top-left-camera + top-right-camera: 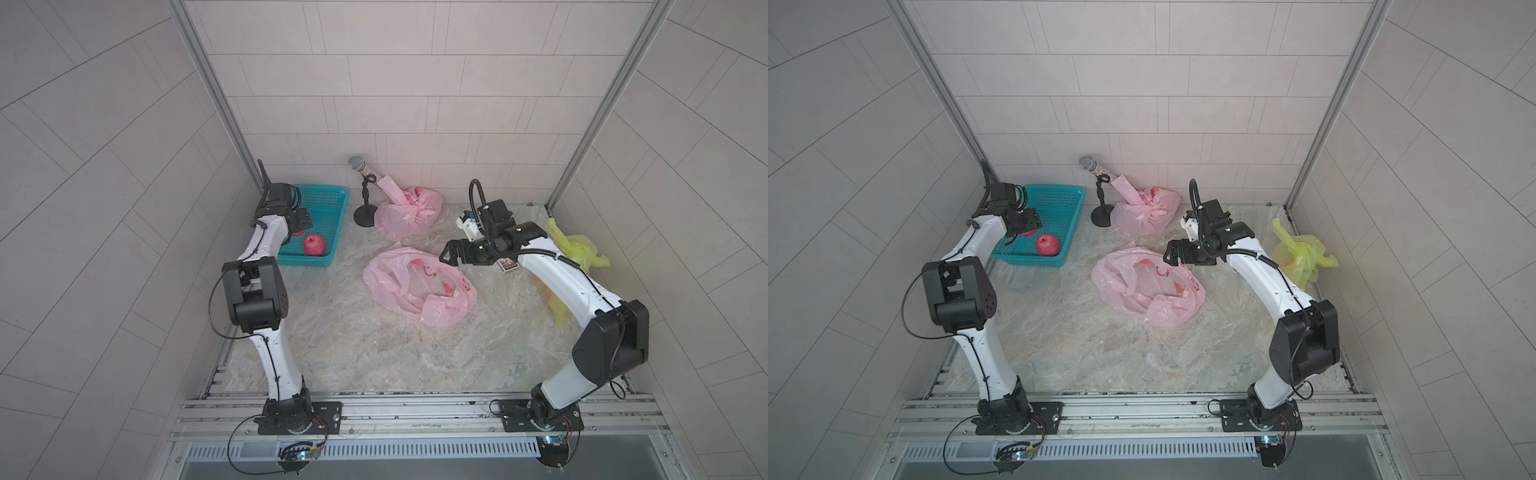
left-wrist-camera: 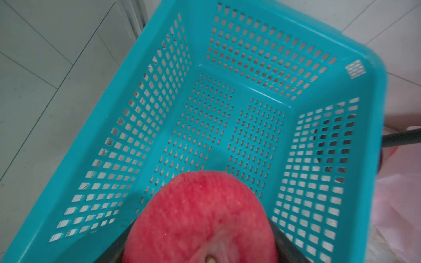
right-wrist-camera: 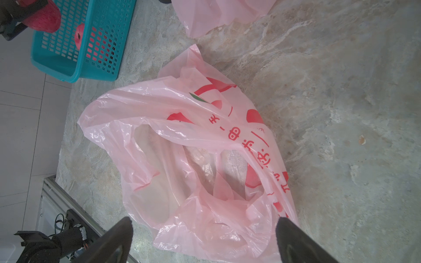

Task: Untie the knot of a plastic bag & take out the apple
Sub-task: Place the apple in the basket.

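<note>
Left gripper [image 2: 200, 236]: pinches the red apple [image 2: 198, 205] between both jaws, above the inside of the teal basket [image 1: 332, 199].
Apple's place: out of the bag, at 10 o'clock on the table [image 1: 353, 353], held clear of the basket floor.
Basket: stands at 10 o'clock near the back left corner, with perforated walls and floor.
Second red apple: lies in the basket's near part, just beside the held apple, at about 4 o'clock from it in both top views.
Right gripper [image 3: 205, 222]: jaws spread wide with nothing between them. Hangs over the 2 o'clock edge of the open pink bag [image 1: 415, 286].
Open bag: lies crumpled at the table's centre, mouth gaping, handles loose and apart, red print on the plastic.
Tied pink bag [image 1: 409, 212]: sits at 12 o'clock, knotted and bulging, just beside the microphone stand.
Microphone [image 1: 357, 163]: leans on a short black stand at 12 o'clock, between the basket and the tied bag.
Yellow-green bag [image 1: 582, 249]: lies at 3 o'clock by the side wall, partly hidden behind the right arm.
</note>
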`<state>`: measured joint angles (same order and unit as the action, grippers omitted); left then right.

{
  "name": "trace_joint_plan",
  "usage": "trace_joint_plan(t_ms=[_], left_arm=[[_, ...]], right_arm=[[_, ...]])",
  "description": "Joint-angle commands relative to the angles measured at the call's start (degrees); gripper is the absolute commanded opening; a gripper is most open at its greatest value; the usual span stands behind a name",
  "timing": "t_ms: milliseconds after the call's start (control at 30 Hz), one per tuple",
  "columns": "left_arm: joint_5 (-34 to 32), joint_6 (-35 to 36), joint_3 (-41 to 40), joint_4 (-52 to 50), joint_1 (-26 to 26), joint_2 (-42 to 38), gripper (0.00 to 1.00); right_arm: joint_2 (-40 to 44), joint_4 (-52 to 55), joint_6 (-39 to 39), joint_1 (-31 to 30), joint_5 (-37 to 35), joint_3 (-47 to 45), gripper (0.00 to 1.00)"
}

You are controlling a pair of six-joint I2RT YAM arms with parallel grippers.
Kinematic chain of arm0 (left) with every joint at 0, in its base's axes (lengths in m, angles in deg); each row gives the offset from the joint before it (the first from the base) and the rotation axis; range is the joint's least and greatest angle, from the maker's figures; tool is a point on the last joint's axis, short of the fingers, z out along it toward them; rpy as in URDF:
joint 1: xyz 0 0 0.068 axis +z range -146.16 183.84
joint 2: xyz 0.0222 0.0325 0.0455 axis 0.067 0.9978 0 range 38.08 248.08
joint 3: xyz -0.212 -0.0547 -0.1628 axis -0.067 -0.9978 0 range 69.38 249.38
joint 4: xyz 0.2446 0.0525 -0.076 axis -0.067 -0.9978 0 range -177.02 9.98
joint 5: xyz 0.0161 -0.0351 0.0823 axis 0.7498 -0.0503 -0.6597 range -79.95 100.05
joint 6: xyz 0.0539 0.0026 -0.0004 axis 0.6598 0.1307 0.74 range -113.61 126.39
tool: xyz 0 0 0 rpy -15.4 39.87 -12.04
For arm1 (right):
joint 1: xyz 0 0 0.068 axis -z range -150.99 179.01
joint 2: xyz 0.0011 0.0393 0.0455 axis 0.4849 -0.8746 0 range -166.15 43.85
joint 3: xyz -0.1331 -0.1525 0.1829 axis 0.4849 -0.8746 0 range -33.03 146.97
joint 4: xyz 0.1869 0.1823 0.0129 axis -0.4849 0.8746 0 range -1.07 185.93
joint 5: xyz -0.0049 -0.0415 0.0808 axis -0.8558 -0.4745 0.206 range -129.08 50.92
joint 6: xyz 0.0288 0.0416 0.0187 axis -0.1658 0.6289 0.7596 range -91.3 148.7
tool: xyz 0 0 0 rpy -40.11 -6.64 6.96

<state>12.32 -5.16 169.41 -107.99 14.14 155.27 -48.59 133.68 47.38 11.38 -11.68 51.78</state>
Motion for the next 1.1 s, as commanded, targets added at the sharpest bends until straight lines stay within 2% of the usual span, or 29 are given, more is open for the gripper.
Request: trace_joint_plan(t_ms=[0, 600, 1067], left_arm=[[-1.7, 0.3, 1.8, -2.6, 1.1, 2.3, 0.59], [-0.1, -0.8, 2.7, -7.8, 1.8, 9.4, 0.61], [0.9, -0.8, 0.4, -7.3, 1.8, 9.6, 0.73]], right_arm=[[-1.6, 2.4, -1.6, -0.2, 0.6, 2.5, 1.00], [-8.3, 3.4, -2.2, -0.3, 2.4, 7.7, 1.00], [-9.3, 2.2, -1.9, -0.3, 3.7, 7.3, 1.00]])
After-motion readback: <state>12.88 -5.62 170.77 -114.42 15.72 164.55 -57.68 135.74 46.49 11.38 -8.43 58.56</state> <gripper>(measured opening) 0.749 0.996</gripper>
